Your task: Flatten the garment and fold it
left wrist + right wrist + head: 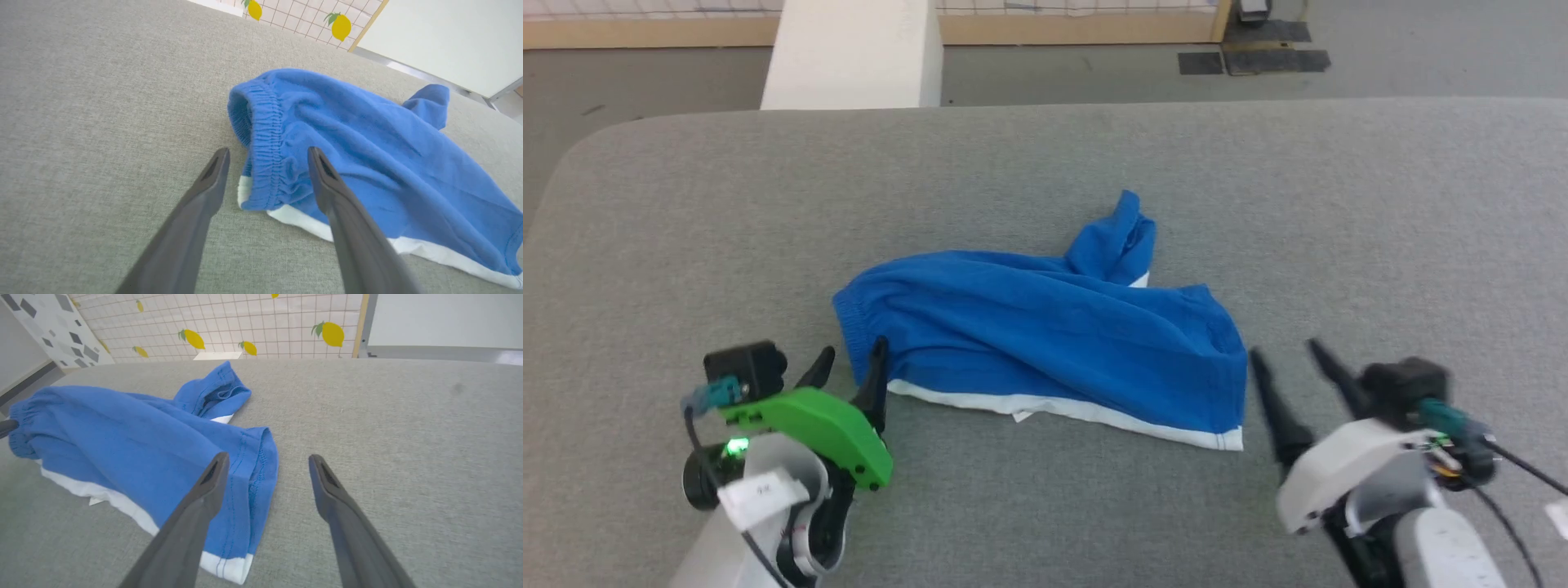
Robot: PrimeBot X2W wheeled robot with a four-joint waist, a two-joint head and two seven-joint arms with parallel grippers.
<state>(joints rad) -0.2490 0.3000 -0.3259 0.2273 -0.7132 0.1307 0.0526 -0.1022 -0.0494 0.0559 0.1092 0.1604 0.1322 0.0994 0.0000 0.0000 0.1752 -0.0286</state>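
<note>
- A grey woven surface (pixel 1339 204) spans the head view. Its far-left corner is rounded, and its cloth is flat and unwrinkled.
- Beyond its far edge lies a grey floor (pixel 1054 73). A pale wooden skirting (pixel 645 33) runs along the back at the left.
- A white block-shaped column (pixel 849 57) stands on the floor, just behind the surface's far edge and left of centre.
- The left gripper (pixel 854 347), on a green housing, sits low at the near left. Its fingers are spread wide.
- In the left wrist view the garment's gathered elastic waistband (pixel 265 143) lies between those fingers, and neither finger is pinching it.
- The garment (pixel 1045 343), bright blue and rumpled, lies near the middle of the surface, stretched from one gripper to the other.
- A white band (pixel 1094 412) runs along the garment's near edge, and a small white label tag (pixel 1021 416) pokes out beneath it.
- One blue leg opening (pixel 1123 237) is bunched up at the garment's far side, with a bit of white showing under it.
- The right gripper (pixel 1282 349), on a white housing, sits at the near right, just beside the garment's hemmed right edge. Its fingers stand wide apart and hold nothing.
- In the right wrist view one finger overlaps the stitched hem while the other is over bare grey cloth.
- Dark mats (pixel 1254 59) lie on the floor at the far right.
- The right wrist view shows a tiled wall printed with yellow lemons (pixel 253 322). A panel of grey geometric shapes (pixel 49 326) is to its left and a plain white panel (pixel 445 318) to its right.
</note>
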